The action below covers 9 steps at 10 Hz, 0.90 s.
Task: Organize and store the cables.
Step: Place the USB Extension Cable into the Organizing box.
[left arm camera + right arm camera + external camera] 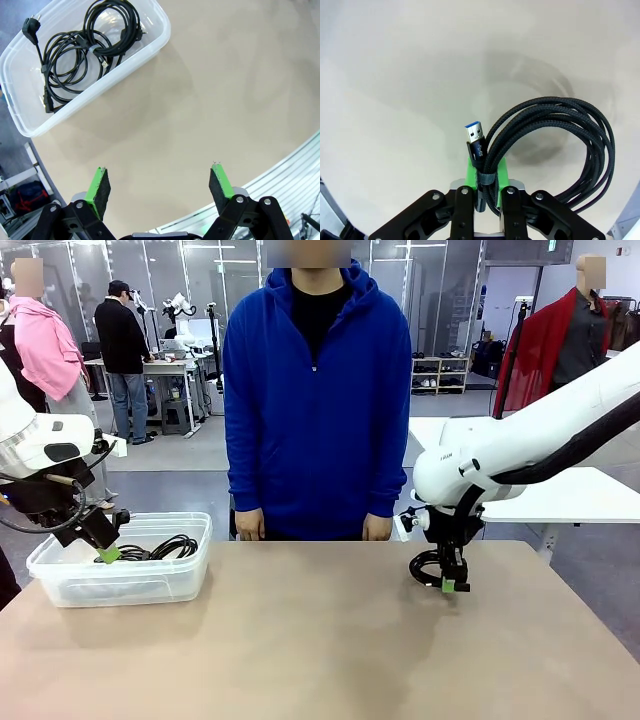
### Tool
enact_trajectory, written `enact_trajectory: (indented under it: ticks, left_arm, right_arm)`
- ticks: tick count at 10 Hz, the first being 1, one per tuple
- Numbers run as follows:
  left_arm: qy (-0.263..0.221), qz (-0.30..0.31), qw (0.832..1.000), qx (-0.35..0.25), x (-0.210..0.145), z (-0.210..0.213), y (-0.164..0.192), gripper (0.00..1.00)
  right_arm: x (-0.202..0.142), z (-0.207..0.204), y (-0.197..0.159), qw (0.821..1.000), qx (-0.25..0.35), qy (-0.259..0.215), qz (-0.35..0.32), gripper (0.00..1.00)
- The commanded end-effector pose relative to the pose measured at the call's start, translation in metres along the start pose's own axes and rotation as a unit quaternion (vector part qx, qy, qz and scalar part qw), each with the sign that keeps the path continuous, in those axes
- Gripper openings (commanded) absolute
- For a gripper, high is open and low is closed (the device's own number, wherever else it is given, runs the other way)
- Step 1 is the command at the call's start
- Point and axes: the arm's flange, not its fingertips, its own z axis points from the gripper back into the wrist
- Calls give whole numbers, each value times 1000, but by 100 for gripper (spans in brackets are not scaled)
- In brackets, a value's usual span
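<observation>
My right gripper [449, 585] is shut on a coiled black braided cable [555, 145] just above the tan table [320, 640], right of centre; its blue-tipped USB plug [476, 137] sticks up beside the green pads [501, 172]. In the front view that cable's loop [424, 567] hangs to the gripper's left. Several other coiled black cables [82, 50] lie inside a clear plastic bin [145, 47] at the table's left. My left gripper [160, 185] stands open and empty; in the front view it [108, 553] hangs over the bin's left part.
A person in a blue hoodie [315, 400] stands at the far side, both hands resting at the table edge [250, 528]. The bin [60, 580] sits near the left edge. A white table [560, 495] stands behind on the right.
</observation>
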Motion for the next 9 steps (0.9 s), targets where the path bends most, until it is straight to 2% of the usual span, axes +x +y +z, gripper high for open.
enact_trajectory:
  ticks: [1, 4, 6, 9]
  left_arm:
    - [1, 2, 1000, 2, -1, 0, 0, 100]
    - [1, 2, 1000, 2, -1, 0, 0, 100]
    - [1, 2, 1000, 2, -1, 0, 0, 100]
    - [1, 2, 1000, 2, -1, 0, 0, 100]
  right_arm:
    - [3, 33, 16, 999, -1, 33, 6, 0]
    - [2, 83, 39, 1000, 5, 6, 0, 0]
    - [7, 96, 57, 1000, -3, 27, -2, 0]
    - [21, 118, 87, 1000, -9, 20, -8, 0]
